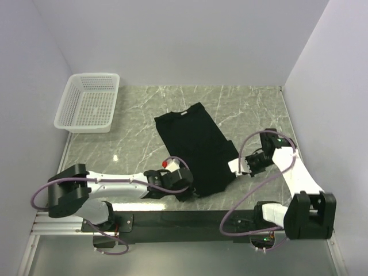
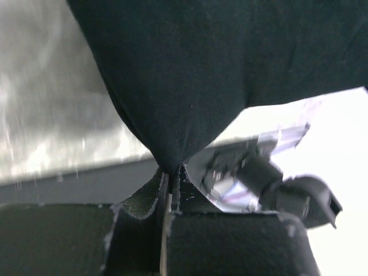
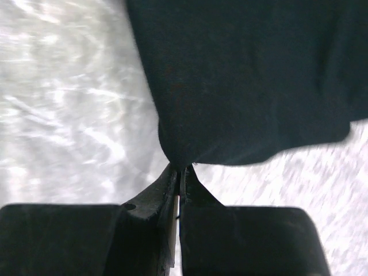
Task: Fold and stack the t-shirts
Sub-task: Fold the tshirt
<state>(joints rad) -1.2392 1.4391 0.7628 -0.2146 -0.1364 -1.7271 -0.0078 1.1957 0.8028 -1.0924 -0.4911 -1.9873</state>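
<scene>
Pale walls (image 1: 172, 40) close in a grey-green marble-patterned table (image 1: 253, 109) on three sides, and a white mesh basket (image 1: 87, 102) sits in its far left corner. One black t-shirt (image 1: 195, 146) lies near the middle of the table, set at a slant, with its collar end toward the back wall and its lower end toward the arms, well apart from the basket. The left gripper (image 1: 185, 187) is at the shirt's near left corner. In the left wrist view its fingers (image 2: 164, 187) are pressed together on a pinch of the black cloth (image 2: 190, 69), which rises taut from the jaws. The right gripper (image 1: 238, 167) is at the shirt's right edge. In the right wrist view its jaws are likewise closed on a gathered fold of the fabric (image 3: 247, 75), with bare marble on either side.
</scene>
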